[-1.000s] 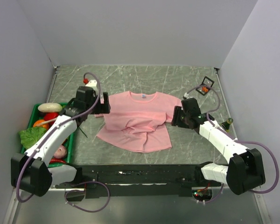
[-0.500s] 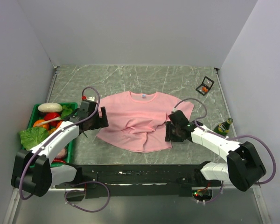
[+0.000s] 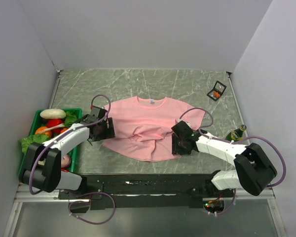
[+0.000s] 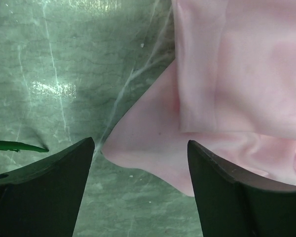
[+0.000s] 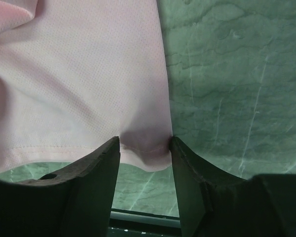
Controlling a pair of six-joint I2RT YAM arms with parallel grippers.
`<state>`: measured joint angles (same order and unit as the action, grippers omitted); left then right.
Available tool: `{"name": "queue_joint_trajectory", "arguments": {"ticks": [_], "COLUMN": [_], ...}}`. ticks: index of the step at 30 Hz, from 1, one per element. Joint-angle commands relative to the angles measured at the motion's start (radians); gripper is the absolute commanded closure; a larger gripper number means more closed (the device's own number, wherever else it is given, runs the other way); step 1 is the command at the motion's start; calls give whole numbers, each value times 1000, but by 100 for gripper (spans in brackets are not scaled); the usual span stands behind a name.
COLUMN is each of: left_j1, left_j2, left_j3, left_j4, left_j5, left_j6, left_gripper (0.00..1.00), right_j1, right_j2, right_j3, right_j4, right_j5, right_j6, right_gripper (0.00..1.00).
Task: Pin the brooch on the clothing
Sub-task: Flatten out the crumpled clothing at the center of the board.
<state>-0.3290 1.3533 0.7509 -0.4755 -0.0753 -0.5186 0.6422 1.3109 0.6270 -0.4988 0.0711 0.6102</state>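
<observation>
Grippers: 2, namely left gripper point(image 4: 140, 148) and right gripper point(image 5: 144, 143). Pink T-shirt point(image 3: 148, 126): 1. Green crate point(image 3: 71, 110): 1. Black case point(image 3: 220, 86): 1. Brooch point(image 3: 216, 93): 1. Bottle point(image 3: 236, 133): 1.

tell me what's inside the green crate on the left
The green crate holds a white oblong item, something red, an orange piece and a leafy green. The left arm crosses over it, hiding the rest.

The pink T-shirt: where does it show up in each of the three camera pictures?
Top external: T-shirt spread out at the picture's centre.
Left wrist: its corner fills the right side, reaching between left fingers.
Right wrist: its hem corner, upper left, down between right fingers.
Shared landmark: the green marbled tabletop.
</observation>
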Motion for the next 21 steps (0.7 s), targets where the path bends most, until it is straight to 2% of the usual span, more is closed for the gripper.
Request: {"name": "queue_joint_trajectory", "arguments": {"ticks": [1,15,16,17,21], "left_j1": [-2,-2,-2,-2,-5], "left_j2": [44,133,138,145,135], "left_j3": [13,10,11,10,5], "left_j4": [11,9,9,9,6], "left_j5": [16,42,45,49,54], "left_j6": [-14,-18,-17,-17,-20], "left_gripper": [19,31,34,42,56], "right_j1": [8,7,7,8,8], "right_j2": [-13,-19,-21,-18,-13], "right_j3": [-9,-23,-24,-24,-27], "right_j4": [-21,-44,-44,-47,-43], "right_j5": [59,76,78,79,78], "right_j6": [25,30,29,29,37], "right_gripper": [46,47,48,49,60]}}
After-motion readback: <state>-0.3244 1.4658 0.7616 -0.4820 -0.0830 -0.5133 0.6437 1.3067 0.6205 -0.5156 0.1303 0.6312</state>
